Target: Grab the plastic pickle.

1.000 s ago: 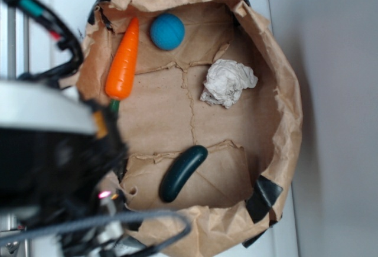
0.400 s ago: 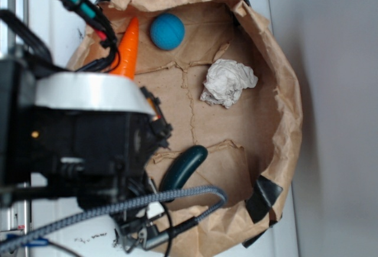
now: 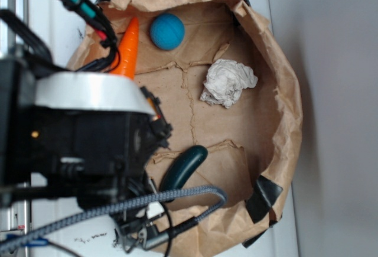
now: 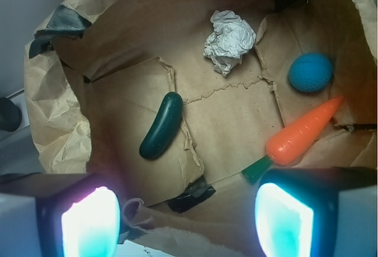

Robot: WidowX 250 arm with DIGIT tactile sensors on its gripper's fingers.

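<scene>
The plastic pickle is dark green and glossy and lies on the brown paper floor of the bag, left of centre in the wrist view. In the exterior view the pickle shows beside the arm, its lower end hidden behind the arm and cable. My gripper is open and empty, with its two glowing pads wide apart above the bag's near rim. The pickle lies ahead of the left pad, apart from it. In the exterior view the arm body hides the fingers.
An orange toy carrot lies ahead of the right pad, a blue ball beyond it, and a crumpled white paper wad at the far middle. The paper bag's walls ring everything. Black tape sits on the near rim.
Since a second ago the arm has moved up and right over the bag's left side, covering part of the carrot and the pickle's lower end. Nothing differs over the last 0.4 seconds.
</scene>
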